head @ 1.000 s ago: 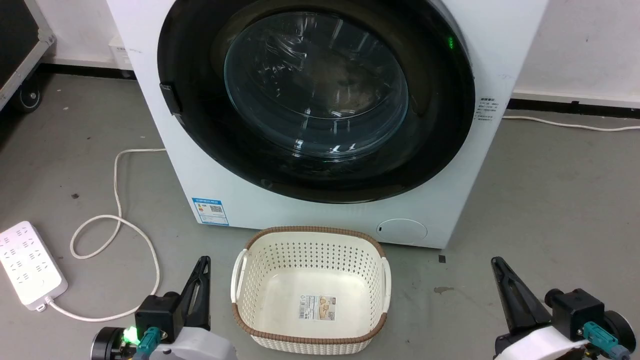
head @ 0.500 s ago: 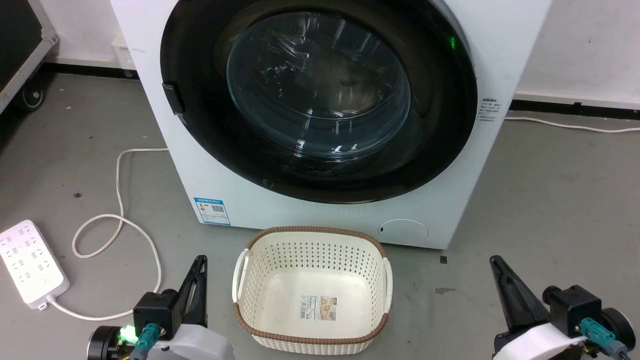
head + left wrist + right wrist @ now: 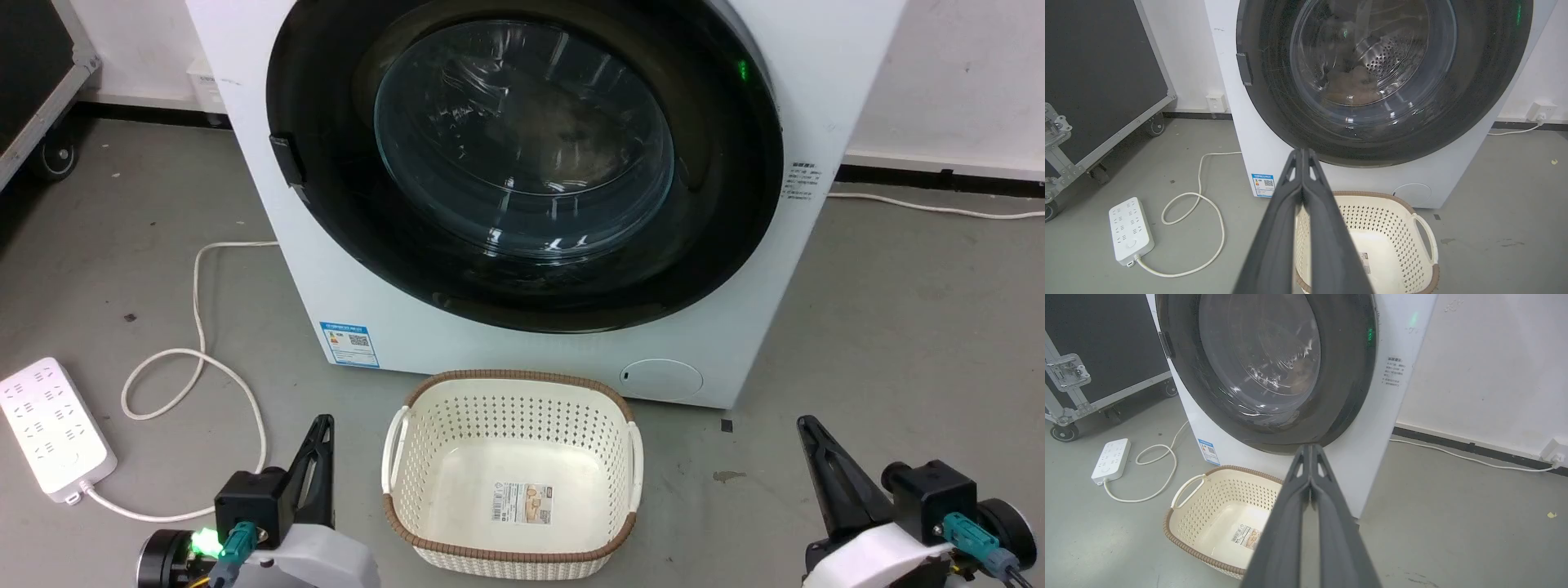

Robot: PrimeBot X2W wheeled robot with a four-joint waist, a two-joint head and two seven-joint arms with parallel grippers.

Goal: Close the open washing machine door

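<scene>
The washing machine (image 3: 506,351) fills the upper centre of the head view. It is a white box with a rounded front and a blue-and-white sticker (image 3: 349,345) at its lower left corner. The washing machine door (image 3: 522,155), a glossy black disc with a bulging clear glass window, lies flat against that front and is nearly as wide as the machine. A small black catch (image 3: 286,159) sits at the door's left edge. In the left wrist view, the perforated steel drum (image 3: 1388,61) shows through the glass.

Head view: high, tilted down, close on washing machine (image 3: 367,302) front. Left wrist: lower, facing it square. Right wrist: lower, from right side. All share door (image 3: 522,139), basket (image 3: 506,408).
</scene>
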